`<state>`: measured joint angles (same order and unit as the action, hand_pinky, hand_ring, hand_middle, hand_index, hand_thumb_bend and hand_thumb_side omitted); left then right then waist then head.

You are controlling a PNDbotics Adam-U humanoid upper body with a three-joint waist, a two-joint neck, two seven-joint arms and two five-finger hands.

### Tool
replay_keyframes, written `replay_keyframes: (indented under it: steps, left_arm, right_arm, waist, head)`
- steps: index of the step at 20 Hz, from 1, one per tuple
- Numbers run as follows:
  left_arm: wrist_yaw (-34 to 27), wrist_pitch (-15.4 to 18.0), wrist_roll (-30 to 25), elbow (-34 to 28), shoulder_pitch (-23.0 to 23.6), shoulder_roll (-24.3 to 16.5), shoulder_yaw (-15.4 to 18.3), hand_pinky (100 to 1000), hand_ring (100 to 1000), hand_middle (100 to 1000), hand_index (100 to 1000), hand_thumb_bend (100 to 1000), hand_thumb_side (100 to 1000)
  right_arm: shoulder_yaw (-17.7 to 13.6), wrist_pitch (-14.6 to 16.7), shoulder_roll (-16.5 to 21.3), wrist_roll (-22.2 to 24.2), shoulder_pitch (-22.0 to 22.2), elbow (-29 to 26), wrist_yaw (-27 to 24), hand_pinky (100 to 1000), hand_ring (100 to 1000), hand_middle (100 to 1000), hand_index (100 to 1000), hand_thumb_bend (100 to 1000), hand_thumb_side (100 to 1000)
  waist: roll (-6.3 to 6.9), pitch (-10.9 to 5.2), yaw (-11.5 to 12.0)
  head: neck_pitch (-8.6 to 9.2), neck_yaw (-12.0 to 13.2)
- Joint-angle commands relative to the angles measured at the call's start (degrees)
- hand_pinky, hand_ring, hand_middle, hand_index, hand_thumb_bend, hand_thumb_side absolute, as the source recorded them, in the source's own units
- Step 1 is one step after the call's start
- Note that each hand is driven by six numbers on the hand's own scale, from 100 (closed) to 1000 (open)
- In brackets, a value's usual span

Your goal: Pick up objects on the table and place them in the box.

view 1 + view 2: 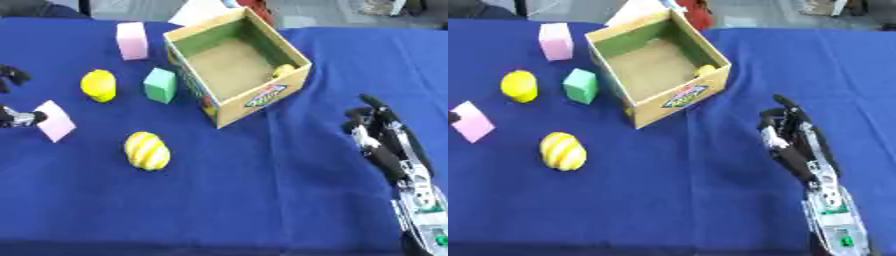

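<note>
An open cardboard box (255,101) stands at the table's top middle, with a small yellow thing (283,70) inside by its right wall. On the blue cloth left of it lie a pink block (132,40), a green block (160,85), a yellow lemon-like fruit (99,85) and a yellow striped egg shape (147,150). A second pink block (55,120) lies tilted at the far left. My left hand (16,118) shows only at the left edge, one digit tip touching that block, the other fingers spread well above. My right hand (794,142) hovers open at the lower right, fingers up, holding nothing.
The blue cloth (262,200) covers the whole table. A white sheet (197,10) and something red (696,14) lie behind the box at the far edge.
</note>
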<state>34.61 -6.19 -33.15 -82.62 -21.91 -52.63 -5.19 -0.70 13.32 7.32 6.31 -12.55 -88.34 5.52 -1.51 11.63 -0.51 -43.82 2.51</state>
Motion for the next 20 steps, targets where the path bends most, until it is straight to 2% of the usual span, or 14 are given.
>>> replay_keyframes:
  steps: [1,17,18,19,20]
  left_arm:
    - [0.49,0.21,-0.65,0.44,-0.43,-1.07,0.14,771,760,791,916,530,588]
    - [2.06,-1.09,0.23,4.26,-0.26,1.93,-1.44,720,696,730,887,490,544]
    - [2.08,-1.12,0.35,4.36,-0.28,2.06,-1.49,707,675,706,873,459,491]
    - [2.13,-1.21,0.65,4.42,-0.29,2.19,-1.50,704,670,701,869,452,478]
    - [2.19,-1.35,1.09,4.45,-0.31,2.30,-1.50,687,646,676,851,412,404]
  right_arm:
    - [-0.35,0.08,0.91,0.13,-0.50,-0.58,0.46,649,619,661,926,100,428]
    - [-0.26,0.11,0.68,0.21,-0.40,-0.56,0.40,649,619,660,926,100,428]
    - [-0.26,0.11,0.66,0.21,-0.40,-0.55,0.39,649,619,660,926,100,429]
    - [-0.26,0.10,0.65,0.21,-0.40,-0.55,0.39,649,619,660,926,100,429]
    - [-0.25,0.10,0.64,0.21,-0.40,-0.55,0.38,649,619,660,926,100,429]
  waist:
    - [0.78,-1.70,-0.06]
    - [0.48,-1.75,-0.19]
    - [0.47,-1.74,-0.19]
    - [0.47,-1.73,-0.19]
    - [0.46,-1.73,-0.18]
  head:
    - [0.28,0.18]
    - [0.11,0.14]
    - [0.13,0.18]
    - [0.15,0.22]
    - [0.14,0.26]
